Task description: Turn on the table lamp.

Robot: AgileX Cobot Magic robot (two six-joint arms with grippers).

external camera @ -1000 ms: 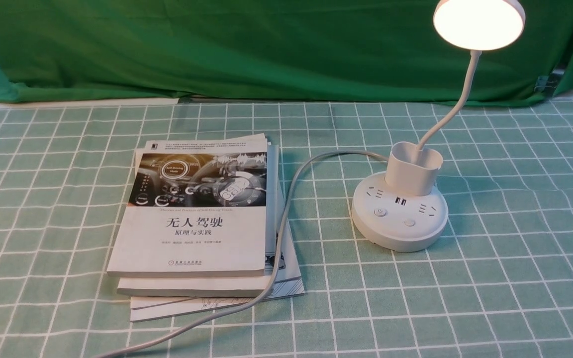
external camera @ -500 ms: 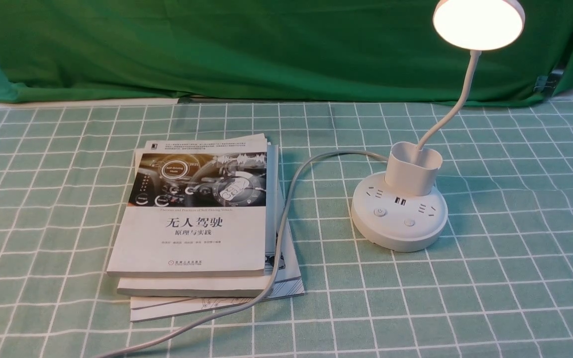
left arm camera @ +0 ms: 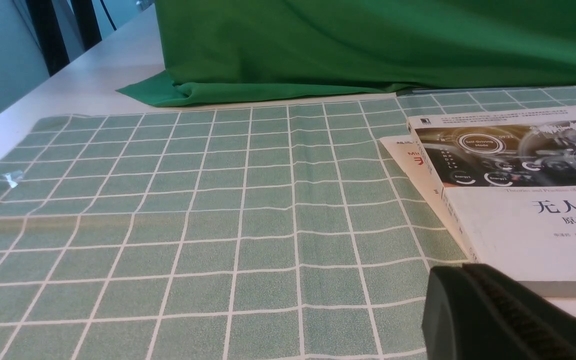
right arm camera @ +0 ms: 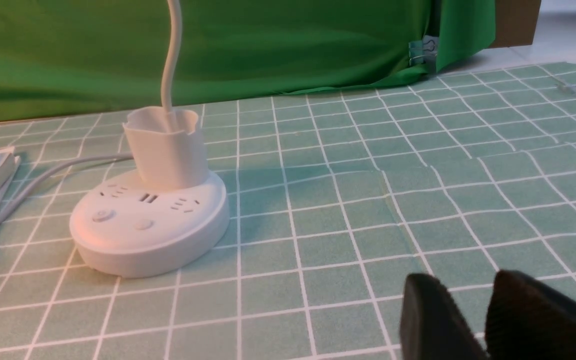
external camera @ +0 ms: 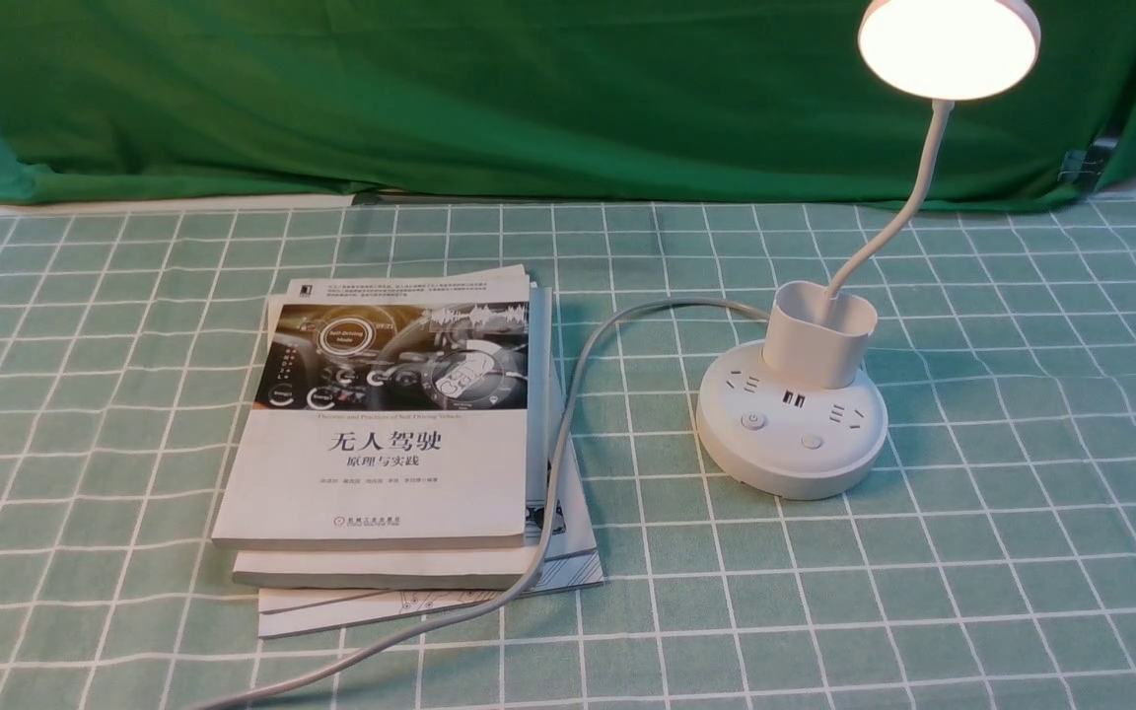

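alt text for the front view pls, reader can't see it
A white table lamp stands lit on a green checked tablecloth, its round head glowing at upper right. Its grey cord curves left and runs over a stack of books. A green backdrop hangs behind; no arms are visible.

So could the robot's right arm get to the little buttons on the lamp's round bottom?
Probably yes. In the right wrist view only bare checked tablecloth lies between the right pincer and the table lamp's base. Its two buttons sit uncovered on top, facing the robot.
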